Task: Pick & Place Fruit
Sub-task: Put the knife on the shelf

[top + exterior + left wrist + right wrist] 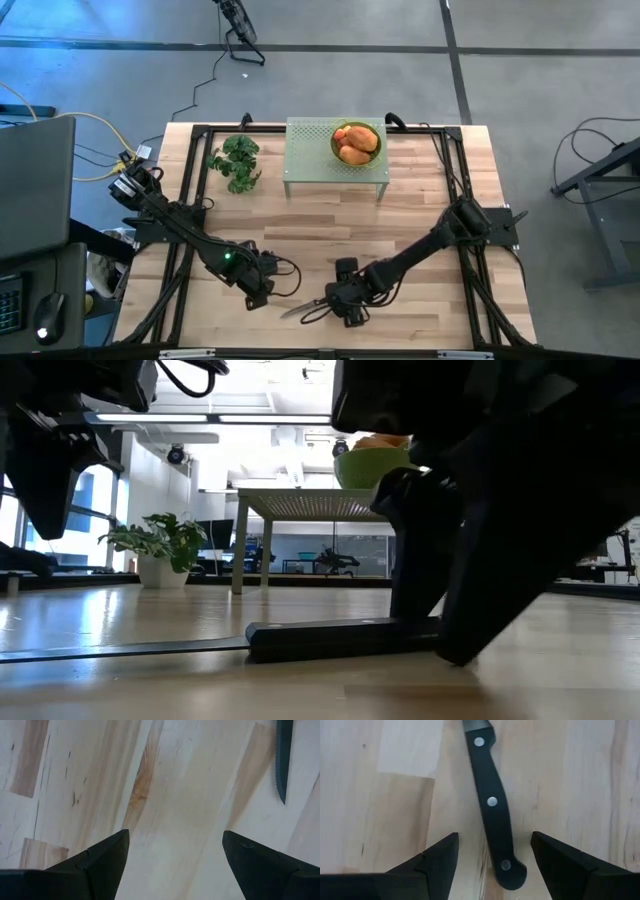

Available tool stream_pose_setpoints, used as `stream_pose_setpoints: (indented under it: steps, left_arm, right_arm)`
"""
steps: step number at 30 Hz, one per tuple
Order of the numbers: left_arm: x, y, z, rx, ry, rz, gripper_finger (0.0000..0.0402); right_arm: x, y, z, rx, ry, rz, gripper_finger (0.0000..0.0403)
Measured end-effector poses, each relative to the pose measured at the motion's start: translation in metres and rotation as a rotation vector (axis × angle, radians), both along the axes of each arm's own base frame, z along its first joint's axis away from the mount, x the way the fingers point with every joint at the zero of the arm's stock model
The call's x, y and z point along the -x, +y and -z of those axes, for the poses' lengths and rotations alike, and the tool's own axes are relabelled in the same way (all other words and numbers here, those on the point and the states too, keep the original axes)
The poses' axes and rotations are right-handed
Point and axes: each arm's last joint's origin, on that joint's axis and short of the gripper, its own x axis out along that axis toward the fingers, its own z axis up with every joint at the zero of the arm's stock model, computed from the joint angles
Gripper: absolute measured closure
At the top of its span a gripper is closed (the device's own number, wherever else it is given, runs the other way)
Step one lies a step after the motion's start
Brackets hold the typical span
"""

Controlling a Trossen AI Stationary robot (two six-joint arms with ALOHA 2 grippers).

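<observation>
The left gripper (pixel 172 865) hangs open over bare wood. The right gripper (pixel 492 862) sits open around the black-handled knife (pixel 492 802). The orange oval fruit (pixel 356 143) lies in the green bowl (pixel 374 157) on the green stand (pixel 310 160). Next, I think, it squeezes the handle.

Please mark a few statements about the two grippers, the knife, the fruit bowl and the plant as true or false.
1. The black-handled knife lies flat on the wooden table. True.
2. The right gripper is clamped shut on the knife handle. False: its fingers stand open on either side of the handle, apart from it.
3. The two orange oval fruits sit in the green bowl on the pale green perforated stand. True.
4. The left gripper holds a fruit. False: it is open over bare wood, with only the knife blade tip nearby.
5. The green leafy plant stands inside the bowl. False: it stands on the table beside the stand.
</observation>
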Motion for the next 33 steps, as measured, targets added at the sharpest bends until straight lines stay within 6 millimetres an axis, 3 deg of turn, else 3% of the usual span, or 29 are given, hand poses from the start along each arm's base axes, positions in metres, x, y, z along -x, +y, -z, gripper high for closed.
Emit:
stream_pose_setpoints:
  steps: [18,33]
  left_arm:
    - [0.002,0.0,0.001,0.012,0.035,0.009,0.0089]
    - [0.001,0.0,0.0,0.008,0.015,0.005,0.0089]
  right_arm:
    - [0.001,-0.006,0.001,0.009,0.028,0.066,0.0342]
    - [0.012,-0.005,-0.008,0.014,0.085,0.063,0.0343]
